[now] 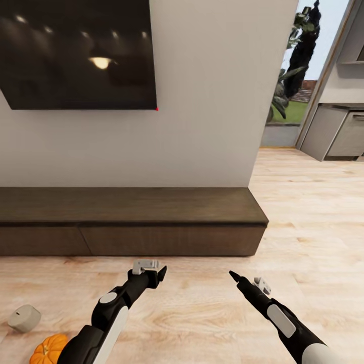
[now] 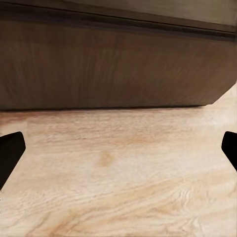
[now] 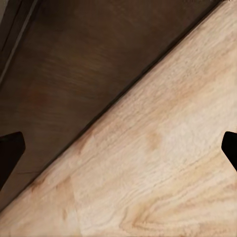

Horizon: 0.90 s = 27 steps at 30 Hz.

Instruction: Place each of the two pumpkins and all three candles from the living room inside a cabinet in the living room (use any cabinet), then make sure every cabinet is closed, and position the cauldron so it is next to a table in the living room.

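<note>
The long low dark brown cabinet stands against the white wall, and both drawer fronts look shut. My left gripper hangs open just above the floor in front of it. The left wrist view has the drawer front close ahead, with the fingertips wide apart. My right gripper is open too, facing the cabinet's right part. At the lower left of the head view a pale candle lies on the floor. Beside it sits an orange pumpkin, partly behind my left arm.
A large black TV hangs on the wall above the cabinet. To the right, the light wood floor runs past the wall's end toward a glass opening with plants and grey kitchen units.
</note>
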### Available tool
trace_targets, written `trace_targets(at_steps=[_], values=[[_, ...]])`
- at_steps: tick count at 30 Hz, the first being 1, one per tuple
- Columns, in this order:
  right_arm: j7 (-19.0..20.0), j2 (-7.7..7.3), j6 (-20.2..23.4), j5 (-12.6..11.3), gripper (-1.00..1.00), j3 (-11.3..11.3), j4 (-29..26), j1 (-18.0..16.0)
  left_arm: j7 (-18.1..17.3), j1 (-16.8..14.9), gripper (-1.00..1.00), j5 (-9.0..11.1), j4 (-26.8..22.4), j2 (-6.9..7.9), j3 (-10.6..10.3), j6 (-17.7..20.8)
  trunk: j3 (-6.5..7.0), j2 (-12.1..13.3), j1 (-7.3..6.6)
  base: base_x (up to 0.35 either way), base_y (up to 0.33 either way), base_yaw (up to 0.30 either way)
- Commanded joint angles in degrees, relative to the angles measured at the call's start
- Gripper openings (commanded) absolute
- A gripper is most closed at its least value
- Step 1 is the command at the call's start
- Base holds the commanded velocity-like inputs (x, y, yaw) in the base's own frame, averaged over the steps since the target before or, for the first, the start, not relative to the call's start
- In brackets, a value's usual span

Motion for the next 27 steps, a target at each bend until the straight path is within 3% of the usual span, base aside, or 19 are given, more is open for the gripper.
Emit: trace_targets(at_steps=[1, 10, 27], values=[[0.1, -0.06, 0.1, -0.5, 1.00, 0.3, 0.0, 0.0, 0.3, 0.0, 1.00, 0.5, -0.1, -0.01, 0.0, 0.3, -0.05, 0.0, 0.00, 0.152, 0.000, 0.000], [0.1, -0.06, 0.1, -0.5, 1.00, 0.3, 0.0, 0.0, 0.3, 0.0, 1.00, 0.5, -0.4, 0.05, -0.1, 0.5, -0.05, 0.0, 0.00, 0.147, -0.012, 0.000], [0.1, -0.06, 0.1, -0.6, 1.00, 0.3, 0.1, 0.0, 0.3, 0.0, 1.00, 0.6, -0.4, -0.20, -1.4, 0.7, -0.05, 0.0, 0.00, 0.192, -0.170, 0.000]])
